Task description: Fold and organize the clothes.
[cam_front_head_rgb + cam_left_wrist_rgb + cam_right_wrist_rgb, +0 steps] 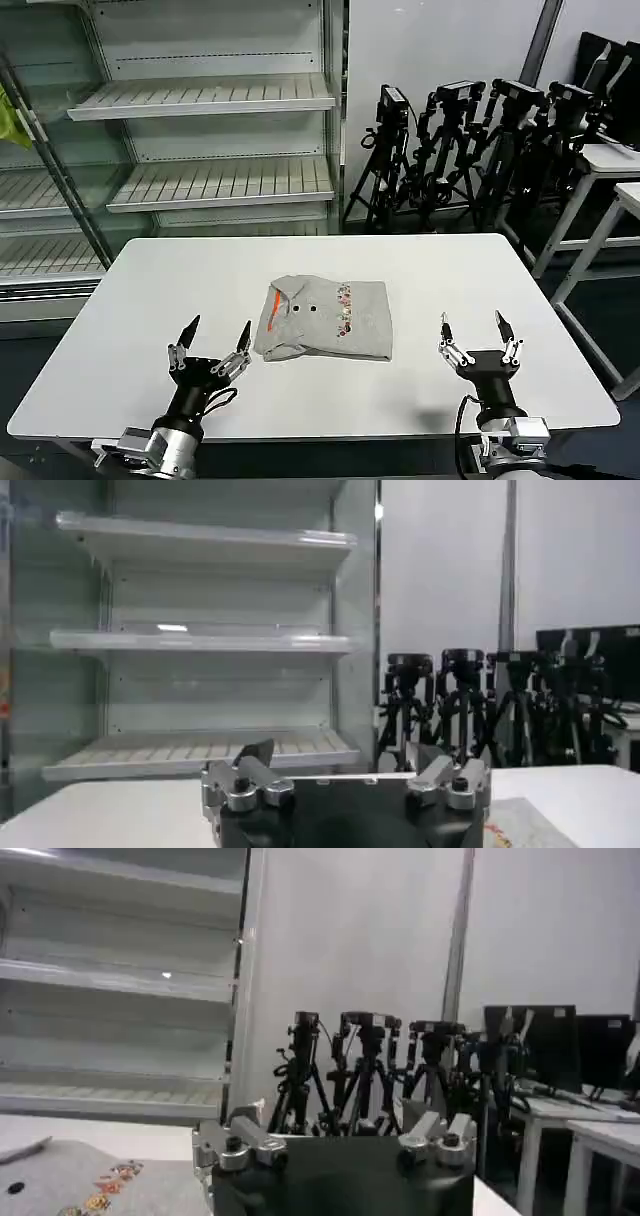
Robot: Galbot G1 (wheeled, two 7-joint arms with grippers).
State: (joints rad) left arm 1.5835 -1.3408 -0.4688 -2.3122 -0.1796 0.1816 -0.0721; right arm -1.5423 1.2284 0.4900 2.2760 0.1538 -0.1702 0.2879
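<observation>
Head view, left to right. Left gripper (pixel 211 345) at about 7 o'clock on the white rectangular table (pixel 130 330), fingers spread wide, nothing between them, hovering well above the surface near the front edge. Not touching the garment.

Centre of the table: light grey short-sleeved soft fabric shirt (pixel 325 320), already gathered into a compact rectangle, lying flat. Orange strip near the neck (pixel 272 311) sits at the shirt's 9 o'clock edge; the small multicoloured chest print (pixel 345 308) runs just past middle toward 3 o'clock. A rumpled lip shows along the 6 o'clock edge, nearer the left gripper's side.

Right gripper (pixel 475 337) at about 5 o'clock on the table, claw wide, empty, well apart from the shirt's 3 o'clock edge.

Wrist views: left wrist camera catches a corner of grey fabric (pixel 520 825) beside its own open fingers (pixel 245 775); right wrist camera shows the print (pixel 100 1193) on fabric lying off to one side.

Behind the table: white metal shelving (pixel 200 100) at 11 o'clock, a cluster of black camera tripods (pixel 470 150) at 1 o'clock.

Handling judgement: light, limp, no stiffness; layers will slide over one another and sag if lifted from one point. Best taken by pinching all layers at two edge points, one at the 9 o'clock edge and one at the 3 o'clock edge, low against the table. Folding looks largely done; tidying or placing probably remains.
</observation>
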